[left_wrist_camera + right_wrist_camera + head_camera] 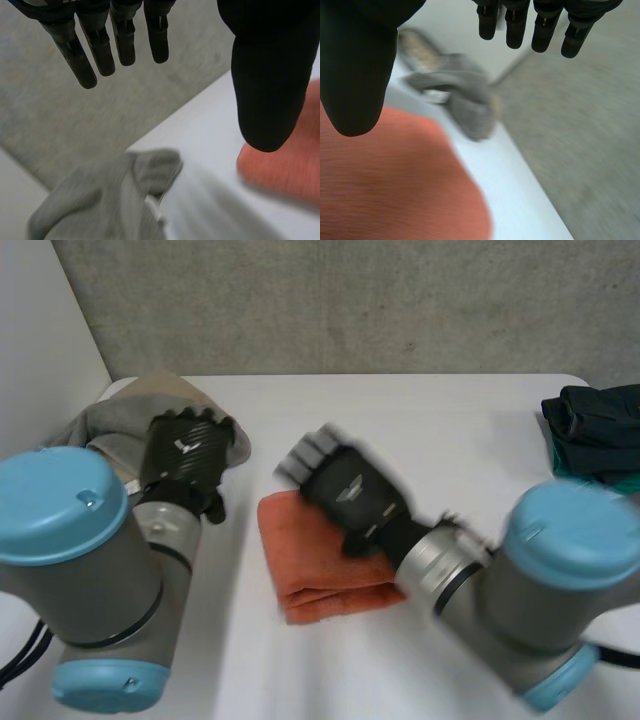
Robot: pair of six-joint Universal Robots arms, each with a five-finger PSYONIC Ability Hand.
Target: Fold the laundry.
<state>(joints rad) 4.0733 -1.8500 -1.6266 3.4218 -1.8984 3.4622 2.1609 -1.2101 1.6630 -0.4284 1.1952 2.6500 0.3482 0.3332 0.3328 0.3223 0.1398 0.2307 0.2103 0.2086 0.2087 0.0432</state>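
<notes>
Orange towel (325,560) lies folded into a thick oblong in the middle of the white table (430,410); by its look that piece is done. The right hand (350,490) hovers just above it, fingers (520,25) straight and spread from the thumb, holding nothing. The left hand (185,460) hangs over a crumpled grey garment (115,420) at the table's left edge, its fingers (100,45) likewise straight and empty, probably placed to take it next. A dark green heap of clothes (595,430) waits at the far right. Nothing sits in a basket; every piece lies directly on the table.
</notes>
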